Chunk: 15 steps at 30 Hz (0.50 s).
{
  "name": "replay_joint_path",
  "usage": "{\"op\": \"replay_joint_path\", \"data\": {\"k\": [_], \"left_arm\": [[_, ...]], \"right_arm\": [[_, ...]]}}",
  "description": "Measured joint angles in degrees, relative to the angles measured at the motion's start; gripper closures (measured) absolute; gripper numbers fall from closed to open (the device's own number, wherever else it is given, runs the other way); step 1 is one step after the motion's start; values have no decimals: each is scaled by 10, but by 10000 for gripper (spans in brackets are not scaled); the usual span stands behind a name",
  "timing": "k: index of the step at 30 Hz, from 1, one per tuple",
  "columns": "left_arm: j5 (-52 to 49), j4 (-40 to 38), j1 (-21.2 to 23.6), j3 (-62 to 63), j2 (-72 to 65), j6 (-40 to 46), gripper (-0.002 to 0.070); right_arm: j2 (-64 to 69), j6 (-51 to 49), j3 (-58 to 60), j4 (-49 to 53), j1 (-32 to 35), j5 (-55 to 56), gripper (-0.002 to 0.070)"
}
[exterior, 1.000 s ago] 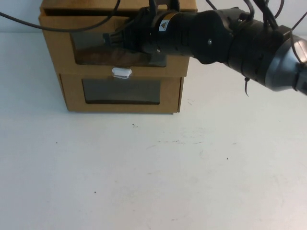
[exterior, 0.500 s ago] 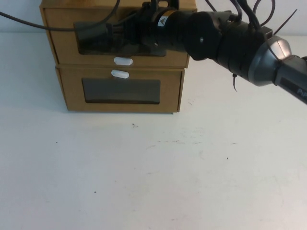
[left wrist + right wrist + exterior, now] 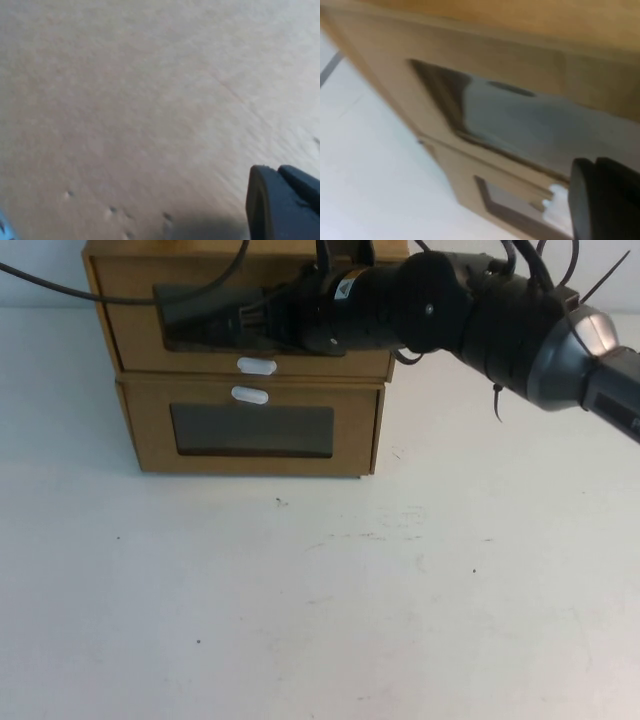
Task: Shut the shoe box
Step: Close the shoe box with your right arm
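Observation:
The shoe box [image 3: 135,345] is the upper of two stacked brown cardboard boxes at the far left-centre of the table. Its white tab [image 3: 257,366] sits below its window, and its drawer front stands flush with the box. It also shows in the right wrist view [image 3: 395,60]. My right gripper [image 3: 225,322] reaches in from the right and is against the window, fingers together and holding nothing; in its own view [image 3: 595,167] it is close to the window. My left gripper [image 3: 275,170] is out of the high view, shut, over a tan surface.
The like cardboard box [image 3: 150,440] under the shoe box has its white tab [image 3: 250,394] above its window. My right arm [image 3: 520,330] crosses the far right of the white table [image 3: 320,600]. A black cable [image 3: 120,300] hangs over the top of the boxes.
The shoe box drawer stood pulled out one second ago; my right gripper has moved away from me with it and the drawer front now sits flush. Little moved in the last half second.

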<state>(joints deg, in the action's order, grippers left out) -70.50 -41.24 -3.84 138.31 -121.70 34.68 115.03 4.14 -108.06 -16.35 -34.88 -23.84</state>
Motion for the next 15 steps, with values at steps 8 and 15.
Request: {"op": "replay_joint_path", "data": {"k": [8, 15], "left_arm": [[-15, 28, 0, -1, 82, 0, 680], [-18, 78, 0, -24, 172, -37, 680]], "right_arm": [[-83, 10, 0, 2, -10, -76, 687], [-175, 4, -1, 50, -10, -214, 687]]}}
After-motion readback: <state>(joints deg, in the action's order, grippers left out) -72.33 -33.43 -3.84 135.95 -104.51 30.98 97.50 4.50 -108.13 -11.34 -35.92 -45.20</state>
